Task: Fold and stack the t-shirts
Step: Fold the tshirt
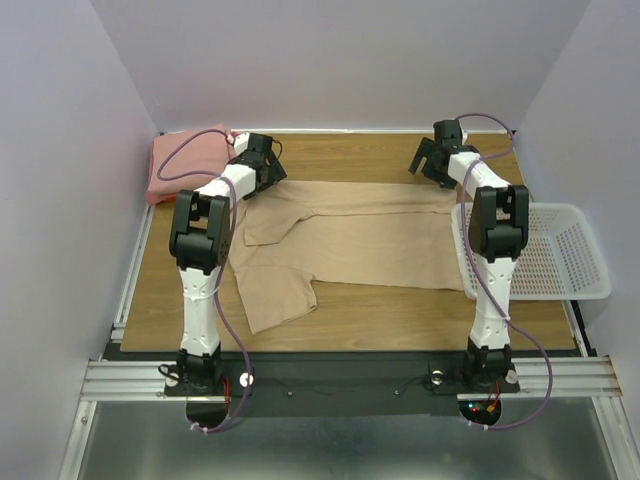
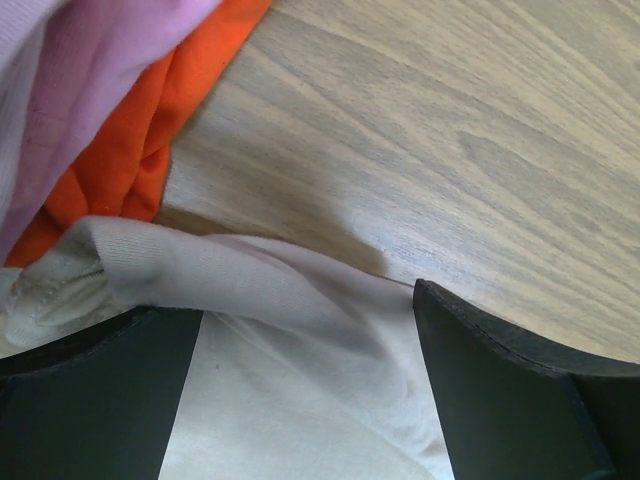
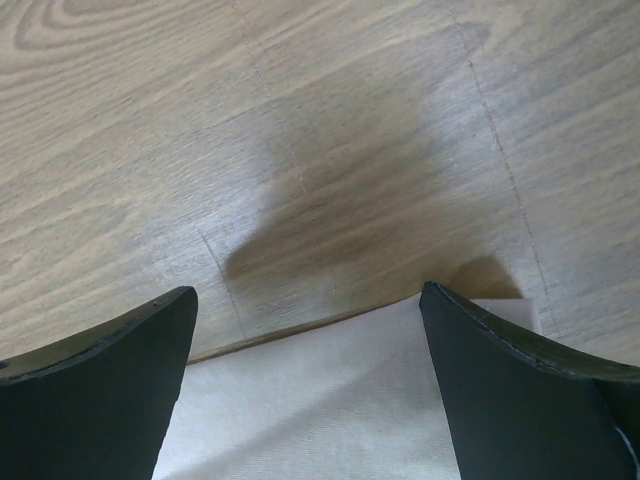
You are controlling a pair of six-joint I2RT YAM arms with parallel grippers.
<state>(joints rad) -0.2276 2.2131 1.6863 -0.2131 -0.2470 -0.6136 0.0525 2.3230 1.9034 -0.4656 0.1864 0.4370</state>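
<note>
The left arm (image 1: pixel 205 235) and the right arm (image 1: pixel 495 225) look the same: white tubes joined by chunky black blocks. A thin purple cable (image 1: pixel 172 152) loops out just behind each hand and runs down the arm. The left gripper (image 2: pixel 308 300) has two flat black fingers (image 2: pixel 100 400) with smooth curved edges, and the right gripper (image 3: pixel 308 290) has them too. Far down from the right hand, tiny red and green lights (image 1: pixel 481 408) glow on the black base (image 1: pixel 487 362).
</note>
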